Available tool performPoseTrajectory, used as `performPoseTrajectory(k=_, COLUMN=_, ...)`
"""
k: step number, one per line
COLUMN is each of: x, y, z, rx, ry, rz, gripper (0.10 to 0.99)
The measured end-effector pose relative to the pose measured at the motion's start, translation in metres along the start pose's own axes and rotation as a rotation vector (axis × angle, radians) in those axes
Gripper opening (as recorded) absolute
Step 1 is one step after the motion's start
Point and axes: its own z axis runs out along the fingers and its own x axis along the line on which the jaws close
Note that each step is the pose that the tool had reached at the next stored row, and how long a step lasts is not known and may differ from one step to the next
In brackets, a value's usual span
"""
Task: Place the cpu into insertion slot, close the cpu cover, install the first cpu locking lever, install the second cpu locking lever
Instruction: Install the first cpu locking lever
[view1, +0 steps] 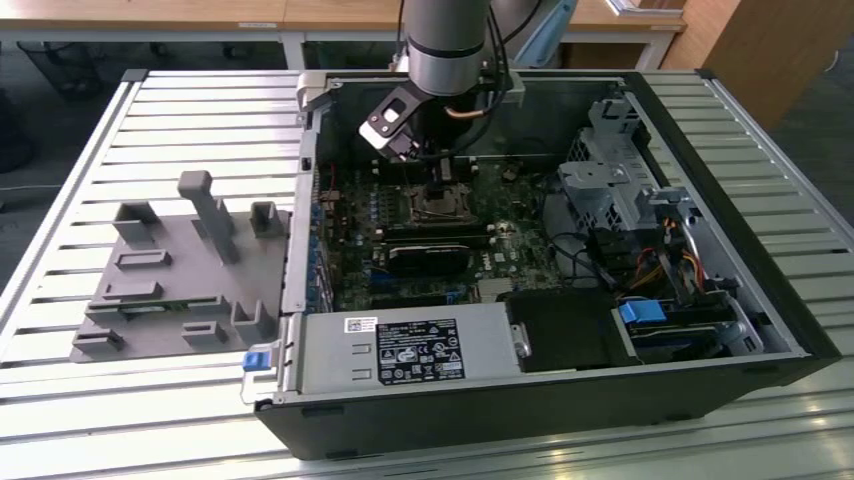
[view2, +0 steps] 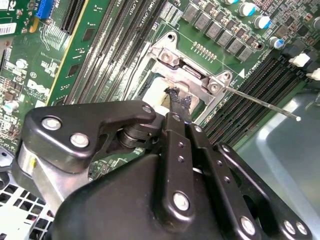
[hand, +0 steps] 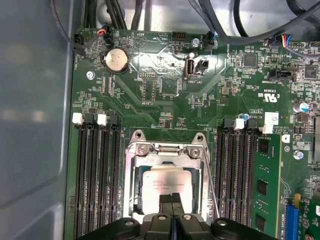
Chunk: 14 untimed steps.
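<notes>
Slatted metal bench (view1: 80, 400), exterior view: open computer case (view1: 534, 420) at centre, grey plastic fixture (view1: 174, 290) right beside it on the exterior view's left. The arm (view1: 447, 45) hangs into the far part of the case, with the gripper (view1: 434, 180) just above the insertion slot (view1: 437, 207). Second wrist view: fingertips (view2: 172, 97) pressed together, nothing seen between them, close over the socket. A thin locking lever (view2: 260, 102) sticks out free across the memory slots (view2: 265, 75). First wrist view: the cpu (hand: 167, 182) sits in the slot on the green board (hand: 165, 100). The cpu cover (hand: 131, 185) lies flat around it, chip top showing through the cut-out. The closed gripper tips sit over one edge of the chip.
</notes>
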Motion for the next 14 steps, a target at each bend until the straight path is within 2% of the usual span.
performPoseTrajectory(k=6, x=-0.0001, y=0.0001, z=-0.0062, rx=0.0, ry=0.0001, rz=0.0, gripper=0.106)
performPoseTrajectory(k=14, x=-0.0002, y=0.0004, z=-0.0218, rx=0.0, ry=0.0001, rz=0.0, gripper=0.106)
